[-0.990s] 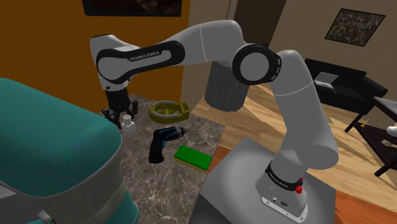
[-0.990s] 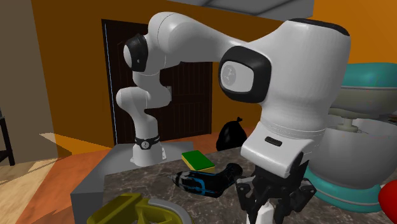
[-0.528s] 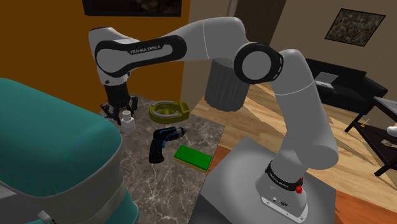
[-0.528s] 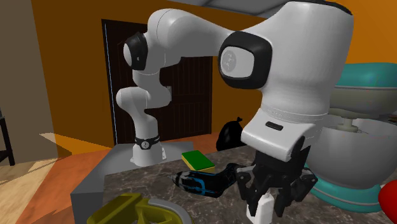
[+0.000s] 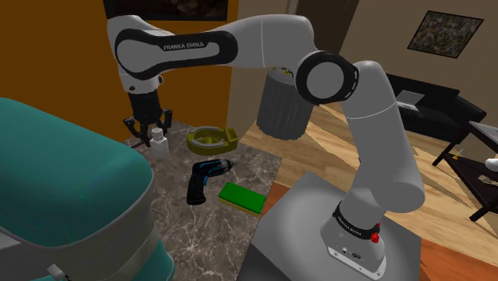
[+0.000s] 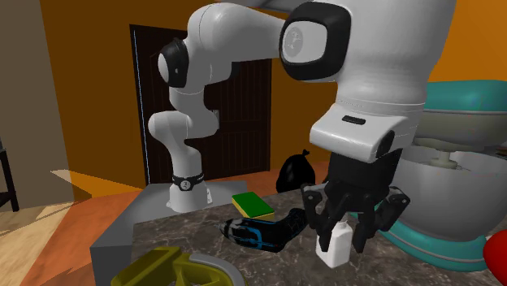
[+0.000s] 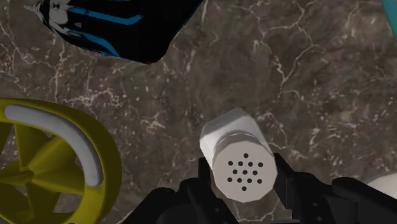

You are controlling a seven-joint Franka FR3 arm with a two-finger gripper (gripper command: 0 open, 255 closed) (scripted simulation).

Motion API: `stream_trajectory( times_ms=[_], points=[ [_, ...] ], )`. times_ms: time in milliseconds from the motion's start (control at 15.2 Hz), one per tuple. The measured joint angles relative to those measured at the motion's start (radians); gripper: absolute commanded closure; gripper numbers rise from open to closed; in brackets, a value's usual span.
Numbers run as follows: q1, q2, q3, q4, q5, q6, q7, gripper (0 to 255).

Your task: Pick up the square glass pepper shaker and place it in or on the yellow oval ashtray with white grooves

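My black gripper (image 5: 156,134) is shut on the cap end of the pepper shaker (image 5: 160,146), a small whitish square bottle with a holed round cap (image 7: 245,173). The shaker (image 6: 336,244) hangs upright just above the dark marble tabletop (image 5: 199,231). In the wrist view the fingers (image 7: 205,178) clasp it on both sides. The yellow oval ashtray (image 5: 211,140) with pale grooves sits on the table toward the shoulder view's right of the shaker. It also lies at the near edge in the second exterior view as the ashtray (image 6: 175,270), and beside the gripper as the ashtray (image 7: 51,165).
A black and blue power drill (image 5: 203,180) lies on the table between the shaker and a green sponge (image 5: 242,197). A large teal rounded object (image 5: 64,184) crowds the shoulder view's left. A red thing (image 6: 496,252) shows at the second exterior view's right edge.
The gripper has risen with the shaker in it, lifting it off the tabletop. The arm's upper links have moved up too.
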Motion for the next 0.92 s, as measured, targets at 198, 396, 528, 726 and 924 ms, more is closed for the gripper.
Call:
stream_trajectory(
  times_ms=[198,396,528,726,924],
  points=[
    [0.005,0.006,0.0,0.051,0.0,-0.045,0.001,255],
    [0.009,0.006,0.001,0.091,0.0,-0.085,0.001,255],
    [0.01,0.0,0.002,0.108,0.001,-0.107,0.001,255],
    [0.015,0.011,0.001,0.163,0.0,-0.15,0.001,255],
    [-0.027,-0.047,-0.002,0.073,0.007,-0.12,-0.034,255]
  ],
)
